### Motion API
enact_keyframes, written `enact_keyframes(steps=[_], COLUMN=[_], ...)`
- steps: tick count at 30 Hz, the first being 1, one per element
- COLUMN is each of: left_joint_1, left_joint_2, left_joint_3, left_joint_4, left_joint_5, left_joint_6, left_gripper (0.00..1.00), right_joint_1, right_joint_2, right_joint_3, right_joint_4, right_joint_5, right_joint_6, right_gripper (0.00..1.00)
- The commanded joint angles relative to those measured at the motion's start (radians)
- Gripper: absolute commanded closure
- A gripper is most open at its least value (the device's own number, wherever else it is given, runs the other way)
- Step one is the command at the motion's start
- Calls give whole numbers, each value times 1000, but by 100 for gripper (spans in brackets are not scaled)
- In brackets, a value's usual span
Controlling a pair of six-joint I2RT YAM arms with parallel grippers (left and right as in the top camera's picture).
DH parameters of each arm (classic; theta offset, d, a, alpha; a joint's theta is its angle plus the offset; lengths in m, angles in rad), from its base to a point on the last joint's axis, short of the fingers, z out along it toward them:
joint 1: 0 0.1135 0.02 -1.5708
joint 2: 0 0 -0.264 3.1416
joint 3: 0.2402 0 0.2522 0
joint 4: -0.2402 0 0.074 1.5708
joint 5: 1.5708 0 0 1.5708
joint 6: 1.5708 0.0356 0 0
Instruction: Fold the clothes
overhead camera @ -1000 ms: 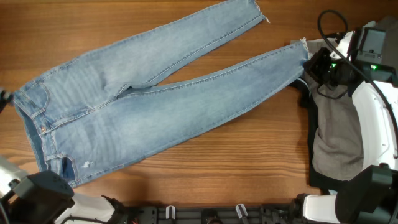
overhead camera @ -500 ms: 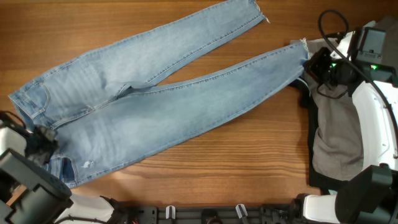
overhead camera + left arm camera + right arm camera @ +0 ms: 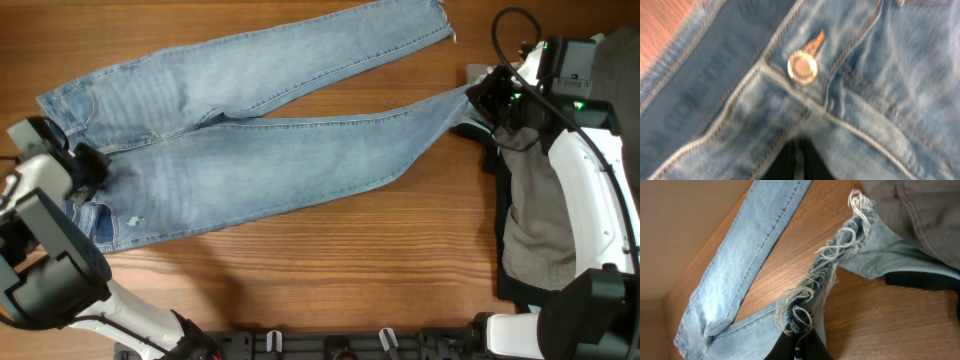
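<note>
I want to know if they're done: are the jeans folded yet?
No, the jeans lie spread out on the table, both legs stretched apart, the end of one held up in my right gripper.

Printed lettering (image 3: 704, 91) runs along the inside of the waistband (image 3: 747, 25) of the jeans (image 3: 890, 75), too blurred to read.

Warm brown wooden counter (image 3: 300, 250) right across the overhead shot, grain running side to side, evenly lit with a soft sheen. Over on the right wrist view, the counter's edge cuts diagonally, and beyond it there's a plain beige surface (image 3: 685, 225); wall or floor, can't tell.
</note>
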Motion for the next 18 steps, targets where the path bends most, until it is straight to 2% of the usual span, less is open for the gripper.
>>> enact_keyframes(steps=[1,3,5,8,11,14,18], left_joint_1=[58,111,225,334,382,394,391], left_joint_2=[-13,-33,-32,-31,-31,-31,-31], left_joint_3=[232,262,250,219,125,45,-26], left_joint_4=[-351,-517,-626,-654,-600,-488,-336], left_joint_5=[-15,-34,-48,-48,-83,-69,-30], left_joint_6=[7,-2,-7,27,30,31,88], left_gripper=[78,67,66,66,63,58,50], right_joint_1=[2,1,1,1,1,1,1], right_joint_2=[-9,-9,-9,-9,-9,-9,-9], right_joint_3=[10,10,10,10,10,10,10], right_joint_4=[1,-2,-6,-6,-6,-7,-10], right_joint_5=[26,26,26,26,26,27,48], right_joint_6=[37,37,37,37,55,55,55], right_gripper=[95,95,95,95,96,95,95])
